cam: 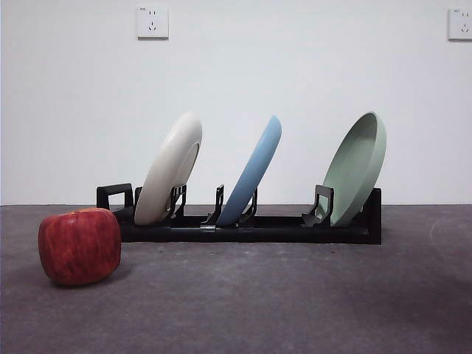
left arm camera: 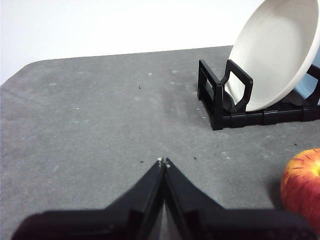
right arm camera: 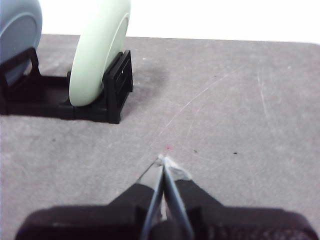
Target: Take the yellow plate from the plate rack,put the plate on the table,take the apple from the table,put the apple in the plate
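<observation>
the yellow plate leans on edge in the plate rack's end slot, ahead and off to one side of the empty, clenched left gripper, the nearer one, while the equally clenched right gripper faces the pale green plate.

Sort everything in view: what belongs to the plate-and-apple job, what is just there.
Job: yellow plate, plate rack, apple, table.

Just there: blue plate, green plate, wall sockets.
</observation>
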You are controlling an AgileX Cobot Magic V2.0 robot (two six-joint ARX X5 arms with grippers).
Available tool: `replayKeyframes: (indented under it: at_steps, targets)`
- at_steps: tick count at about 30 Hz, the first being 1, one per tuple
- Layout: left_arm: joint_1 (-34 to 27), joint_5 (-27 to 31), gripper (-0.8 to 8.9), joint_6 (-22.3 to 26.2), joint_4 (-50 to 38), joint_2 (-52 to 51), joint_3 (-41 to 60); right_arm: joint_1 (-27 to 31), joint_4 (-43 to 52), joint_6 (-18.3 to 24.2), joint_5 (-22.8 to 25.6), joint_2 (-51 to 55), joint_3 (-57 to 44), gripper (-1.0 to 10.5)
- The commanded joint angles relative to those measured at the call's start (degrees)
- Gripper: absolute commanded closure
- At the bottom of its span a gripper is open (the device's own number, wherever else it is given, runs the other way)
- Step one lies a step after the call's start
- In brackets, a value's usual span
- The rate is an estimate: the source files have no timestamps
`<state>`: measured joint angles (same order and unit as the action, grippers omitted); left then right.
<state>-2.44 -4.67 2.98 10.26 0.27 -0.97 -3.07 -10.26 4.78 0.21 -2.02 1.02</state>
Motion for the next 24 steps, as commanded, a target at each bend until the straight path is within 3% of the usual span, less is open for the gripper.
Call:
replayKeyframes:
  at_steps: [1,3,4,7,9,10,15,19,24]
  targets:
    - [0.09,0.02,8.16,-0.15,-0.15,-0.15,0.76,-0.02,0.00,4.11,0.20,0.00,-0.66,9.5]
    - [0.09,-0.07,8.16,-0.15,-0.15,-0.15,0.76,-0.04,0.00,2.67,-0.33,0.00,-0.66,9.5]
    - [0.09,-0.09,8.16,-0.20,-0.31,-0.15,0.76,-0.04,0.00,-0.26,-0.33,0.00,-0.66,9.5]
    - [0.09,-1.09,8.16,-2.08,-1.84,-0.15,0.76,-0.04,0.00,-14.91,-0.31,0.00,-0.66,9.5]
    - [0.11,-1.64,8.18,-7.80,-3.56,-0.15,0.72,-0.04,0.04,-25.86,-0.24,0.00,-0.63,9.5]
    - [0.09,-1.62,8.19,-11.17,-4.87,-0.15,0.72,-0.04,0.52,-28.41,-0.20,0.00,-0.63,9.5]
    - [0.09,-1.66,8.21,-19.58,-5.84,1.57,-3.30,-0.02,2.84,-29.38,-1.60,-1.90,3.65,9.6]
    - [0.09,-1.57,8.21,-19.28,-6.19,11.58,-12.37,-0.02,2.80,-29.07,-1.62,-10.97,12.57,9.6]
    - [0.09,-3.48,8.22,-16.87,-6.12,27.82,-24.09,-0.02,1.33,-24.63,-3.26,-24.52,23.85,9.6]
